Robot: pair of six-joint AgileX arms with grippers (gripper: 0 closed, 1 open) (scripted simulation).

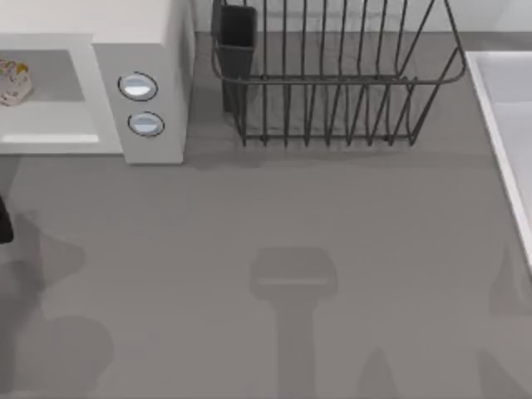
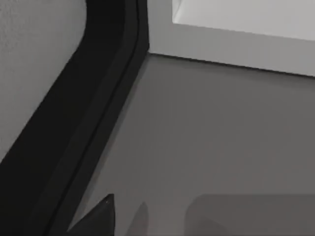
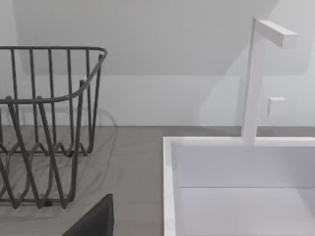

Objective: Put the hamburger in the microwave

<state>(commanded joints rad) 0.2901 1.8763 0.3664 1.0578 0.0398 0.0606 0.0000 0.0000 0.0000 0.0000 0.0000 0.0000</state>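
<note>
The hamburger (image 1: 12, 81), a small white-wrapped bundle with orange marks, lies on the grey floor inside the microwave (image 1: 158, 50), at the top view's far left edge. The microwave is a white box at the back left with two round knobs (image 1: 137, 86) stacked on its panel. In the left wrist view a dark part of my left gripper (image 2: 98, 220) hangs over the grey table, close to the microwave's white front frame (image 2: 221, 42) and a broad black band (image 2: 74, 123). A dark part of my right gripper (image 3: 93, 221) sits low between the rack and the sink.
A dark wire dish rack (image 1: 332, 83) stands at the back middle, with a dark cup (image 1: 237, 33) at its left end. A white sink (image 1: 507, 125) with a white faucet (image 3: 256, 78) takes the right side. A dark shape (image 1: 4, 220) shows at the left edge.
</note>
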